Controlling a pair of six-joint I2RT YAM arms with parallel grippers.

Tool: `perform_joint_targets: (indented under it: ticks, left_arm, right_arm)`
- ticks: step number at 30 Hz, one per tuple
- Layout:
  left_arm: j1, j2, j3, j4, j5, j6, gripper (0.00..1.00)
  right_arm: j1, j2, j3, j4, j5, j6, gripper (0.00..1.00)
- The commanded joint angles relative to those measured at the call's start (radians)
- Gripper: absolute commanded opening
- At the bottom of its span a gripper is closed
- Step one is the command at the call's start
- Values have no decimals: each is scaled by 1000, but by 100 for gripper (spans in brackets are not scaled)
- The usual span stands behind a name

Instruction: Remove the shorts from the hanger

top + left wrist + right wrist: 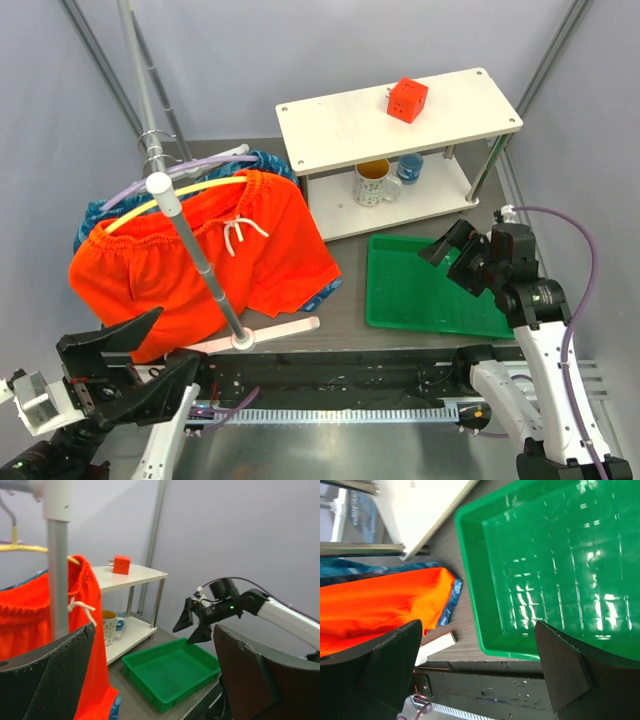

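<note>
The bright orange shorts [200, 265] with a white drawstring hang on a yellow hanger [170, 196] from the rack pole [196, 250], the hem resting on the table. The blue-teal shorts [266, 162] hang behind them on a purple hanger [190, 168] and are mostly hidden. My left gripper [130, 368] is open and empty, high at the near left, just in front of the orange shorts [30, 615]. My right gripper [450, 250] is open and empty above the green tray [430, 290]. The right wrist view shows the orange hem [380, 605] over a blue edge [451, 597].
A white two-tier shelf [400, 125] stands at the back right with a red cube [407, 100] on top and a mug [372, 183] and a blue cup [410, 167] below. The rack's white base foot [270, 335] lies by the near edge.
</note>
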Motion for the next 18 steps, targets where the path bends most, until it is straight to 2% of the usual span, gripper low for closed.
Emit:
perform_joint_targets:
  ticks: [1, 5, 8, 10, 13, 15, 18]
  left_arm:
    - [0, 68, 83, -297, -272, 85, 100]
    - [0, 94, 134, -380, -456, 74, 100]
    - [0, 140, 181, -461, -655, -22, 100]
    - [0, 189, 208, -555, -728, -66, 100]
    - [-1, 245, 311, -642, -707, -49, 100]
    - [0, 305, 362, -684, -630, 17, 100]
    - [-6, 353, 424, -696, -651, 0, 100]
  right_arm:
    - [-2, -3, 133, 21, 13, -75, 100]
    - [-2, 18, 173, -1, 125, -18, 100]
    - [-2, 50, 164, 5, 99, -68, 100]
    - [-2, 70, 179, -15, 82, -114, 100]
    - [-1, 82, 189, -9, 32, -150, 99]
    - [-2, 98, 182, 74, -121, -177, 100]
    - [-1, 116, 198, 191, -270, -186, 100]
